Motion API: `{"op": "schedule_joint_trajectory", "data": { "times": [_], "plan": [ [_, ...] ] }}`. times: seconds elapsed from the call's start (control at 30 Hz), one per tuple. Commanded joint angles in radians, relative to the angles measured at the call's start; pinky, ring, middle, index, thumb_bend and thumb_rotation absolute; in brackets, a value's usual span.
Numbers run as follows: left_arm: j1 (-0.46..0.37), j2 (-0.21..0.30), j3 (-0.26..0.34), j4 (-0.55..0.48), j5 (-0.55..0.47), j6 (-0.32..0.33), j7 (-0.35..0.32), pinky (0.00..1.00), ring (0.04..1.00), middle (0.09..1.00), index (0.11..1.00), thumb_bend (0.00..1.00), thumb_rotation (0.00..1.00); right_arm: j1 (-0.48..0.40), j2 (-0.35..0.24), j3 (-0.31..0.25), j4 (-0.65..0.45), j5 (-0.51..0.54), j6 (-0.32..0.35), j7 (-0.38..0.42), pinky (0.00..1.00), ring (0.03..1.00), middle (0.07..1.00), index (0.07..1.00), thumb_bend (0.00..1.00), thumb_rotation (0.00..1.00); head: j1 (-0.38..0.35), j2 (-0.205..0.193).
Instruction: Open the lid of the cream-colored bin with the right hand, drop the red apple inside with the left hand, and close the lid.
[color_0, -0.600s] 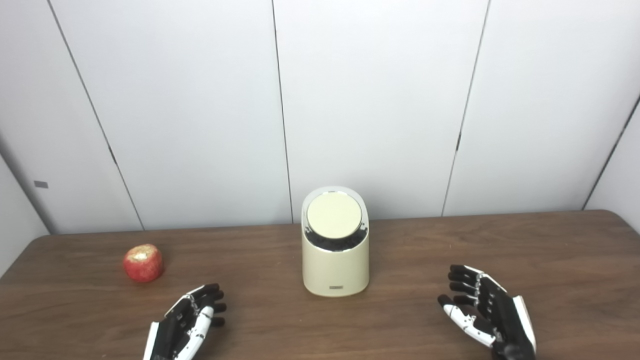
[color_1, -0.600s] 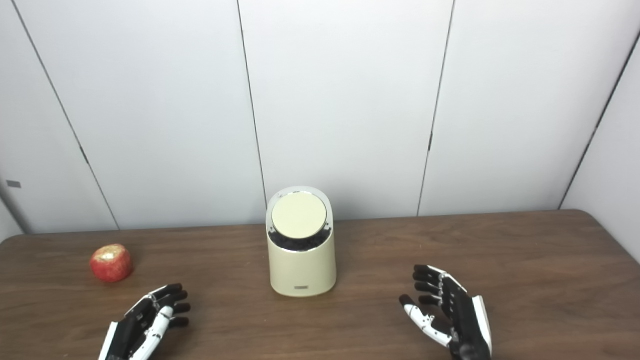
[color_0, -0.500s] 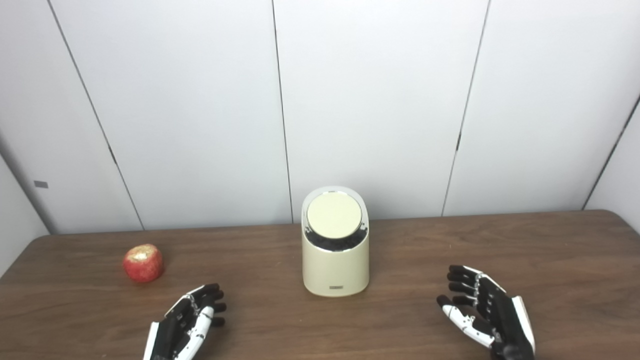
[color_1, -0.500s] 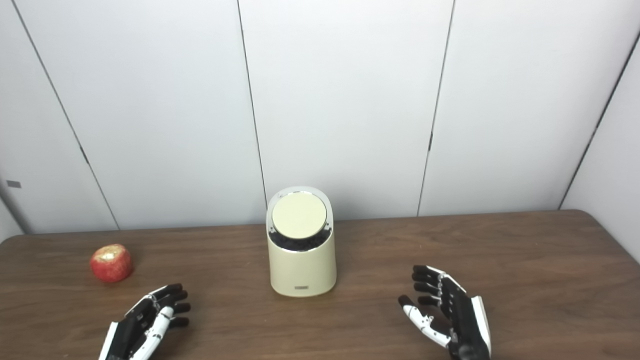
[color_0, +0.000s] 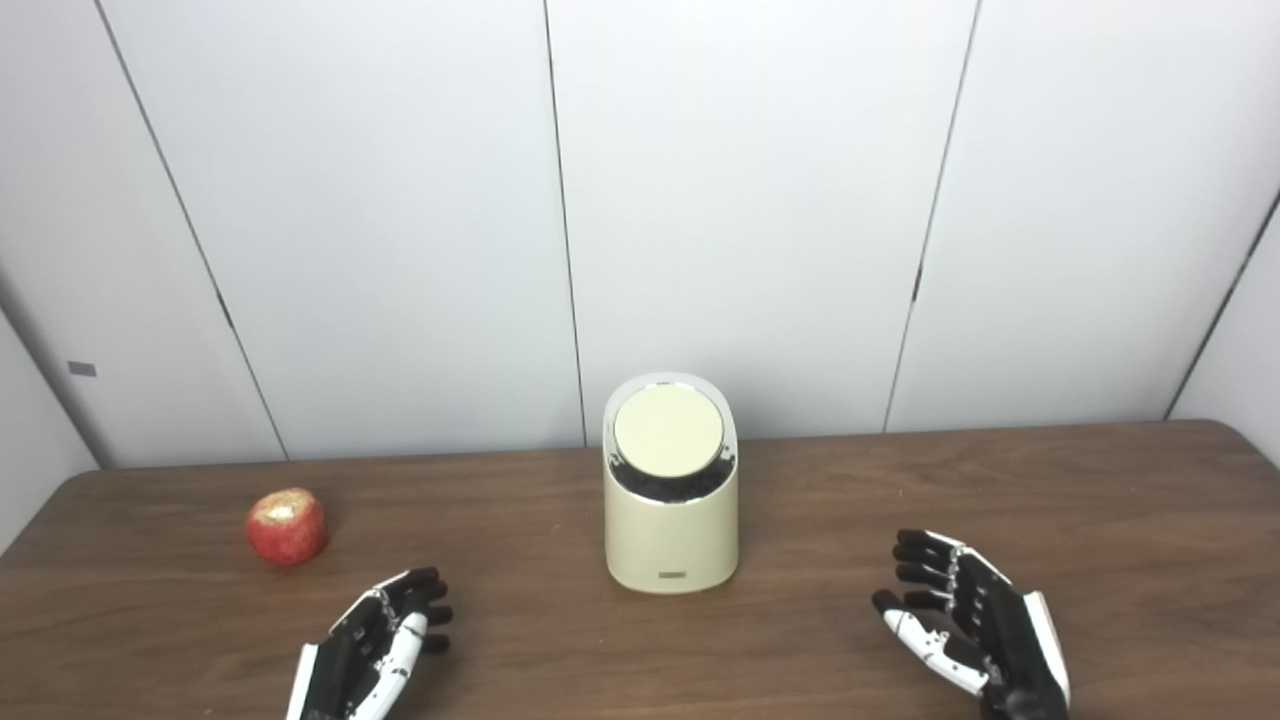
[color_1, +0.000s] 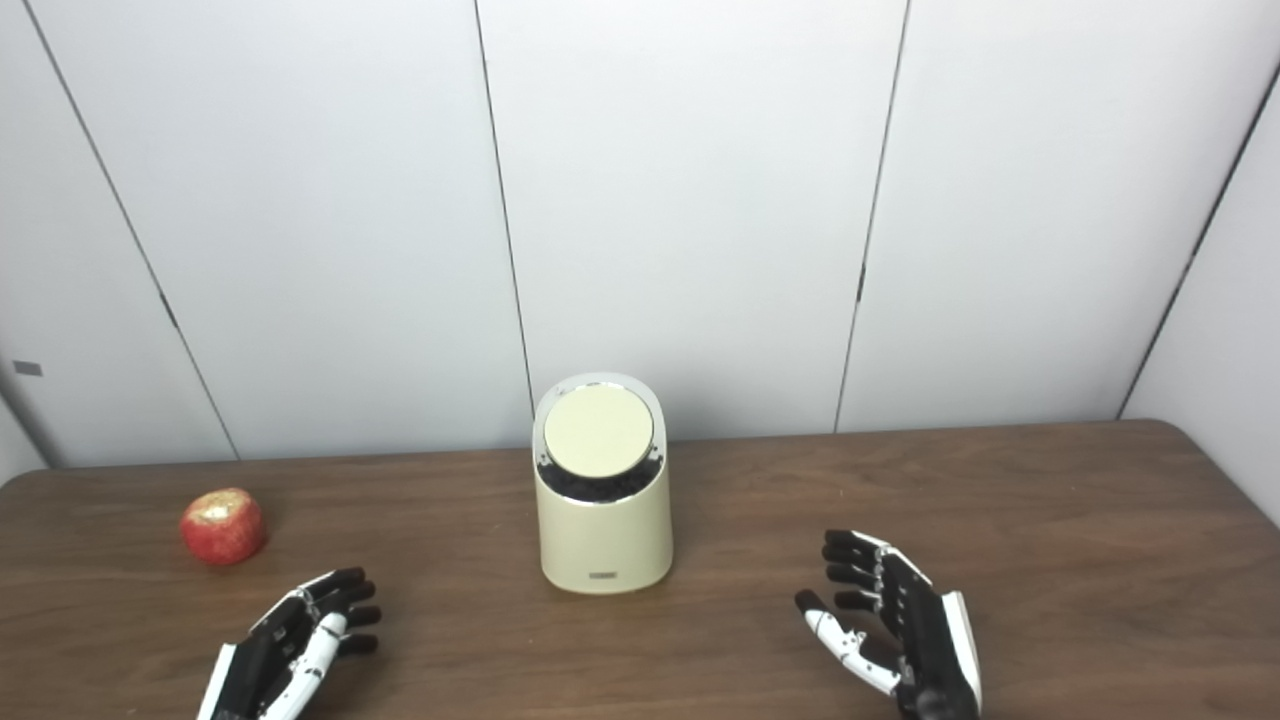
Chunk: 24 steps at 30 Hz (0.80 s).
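Bin (color_0: 670, 520) lid (color_0: 668, 431) down, apple (color_0: 287, 526) far left, hands clear.

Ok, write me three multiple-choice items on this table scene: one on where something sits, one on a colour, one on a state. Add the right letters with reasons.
1. Where is the red apple relative to the cream-colored bin?
A. to the bin's left on the table
B. inside the bin
C. in the right hand

2. What colour is the table?
A. white
B. dark brown
C. green

3. What state is the bin's lid in?
A. lifted off
B. held by the left hand
C. closed on the bin

Answers: 1 A, the apple lies apart from the bin, beyond the left hand. 2 B, wood grain shows dark brown. 3 C, the round lid sits on top, and the right hand is open, away from it.
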<state>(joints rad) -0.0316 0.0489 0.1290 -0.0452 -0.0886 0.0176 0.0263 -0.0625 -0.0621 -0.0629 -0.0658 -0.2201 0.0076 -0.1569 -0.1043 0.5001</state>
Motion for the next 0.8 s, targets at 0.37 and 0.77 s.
{"op": "schedule_joint_trajectory", "data": {
  "times": [0.37,0.77],
  "plan": [
    [-0.006,0.006,0.001,-0.024,0.004,-0.007,0.003,0.6,0.67,0.719,0.709,0.27,0.34,-0.102,-0.097,0.039,-0.225,-0.155,0.178,0.103,0.79,0.859,0.889,0.887,0.64,0.69,-0.002,0.004],
    [-0.008,-0.004,0.0,-0.021,0.004,-0.008,0.009,0.6,0.668,0.714,0.704,0.26,0.31,-0.374,-0.12,0.105,-0.287,-0.239,0.358,0.181,0.78,0.871,0.909,0.907,0.71,0.63,0.002,-0.006]
  ]
}}
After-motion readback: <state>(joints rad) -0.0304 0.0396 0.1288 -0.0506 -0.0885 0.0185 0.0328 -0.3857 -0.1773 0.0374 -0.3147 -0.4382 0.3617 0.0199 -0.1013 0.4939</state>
